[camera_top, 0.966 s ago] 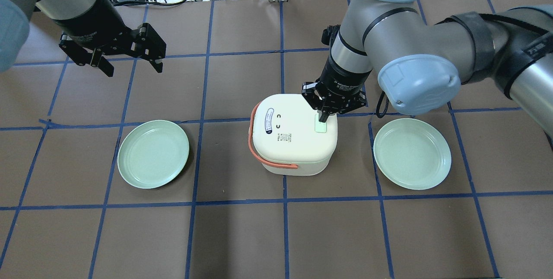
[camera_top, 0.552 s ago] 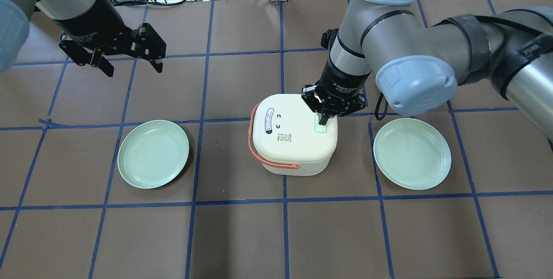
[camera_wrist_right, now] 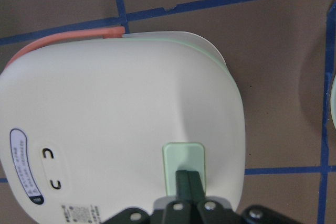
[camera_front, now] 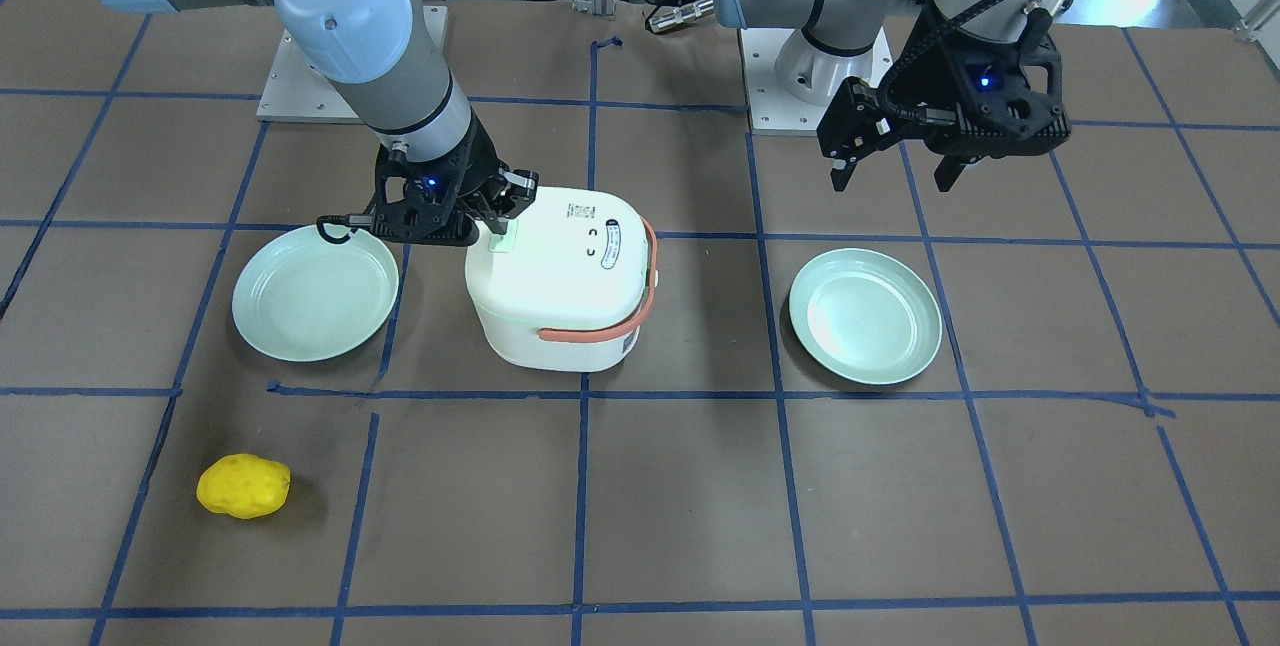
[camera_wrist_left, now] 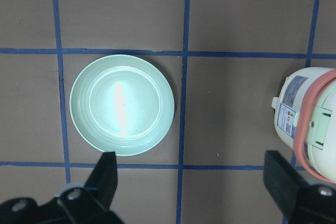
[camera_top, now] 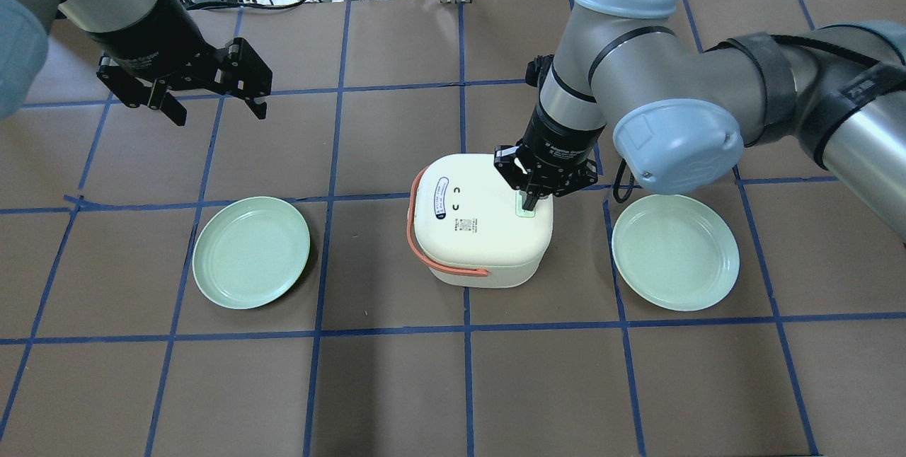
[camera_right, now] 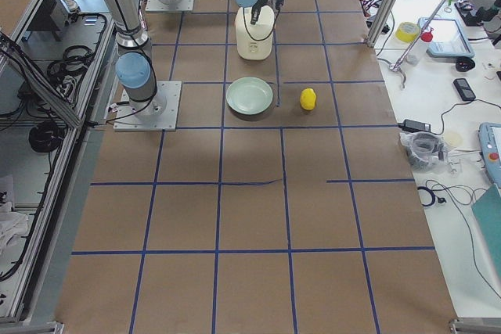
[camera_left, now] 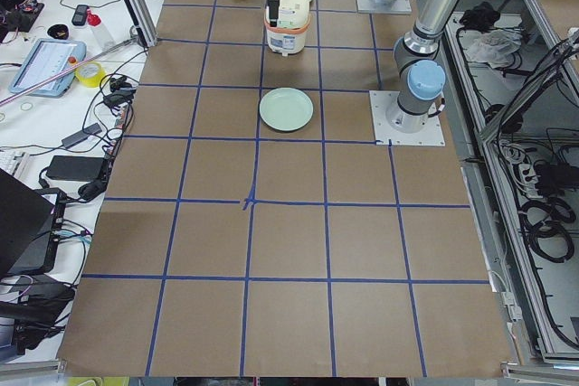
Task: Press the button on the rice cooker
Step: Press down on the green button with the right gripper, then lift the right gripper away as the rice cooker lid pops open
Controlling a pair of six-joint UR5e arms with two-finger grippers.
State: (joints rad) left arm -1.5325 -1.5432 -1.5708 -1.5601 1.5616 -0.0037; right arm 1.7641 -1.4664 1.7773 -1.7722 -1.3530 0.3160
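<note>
— On the counter (camera_top: 396, 386), where is the rice cooker (camera_top: 474, 230)?
— At centre, between two green plates (camera_top: 251, 252), with the lid closed.
— Gripper status?
— The right gripper (camera_top: 529, 201) has its fingers closed together, with the tips over the pale green button (camera_wrist_right: 182, 156) at the lid edge. Contact appears likely. The left gripper (camera_top: 219, 114) is open, holds nothing and is well apart.
— Handling?
— The shell is rigid plastic and probably light, so it may slide under side load. Do not grasp it. Press straight down at button centre, because the tips could skid on the smooth lid.
</note>
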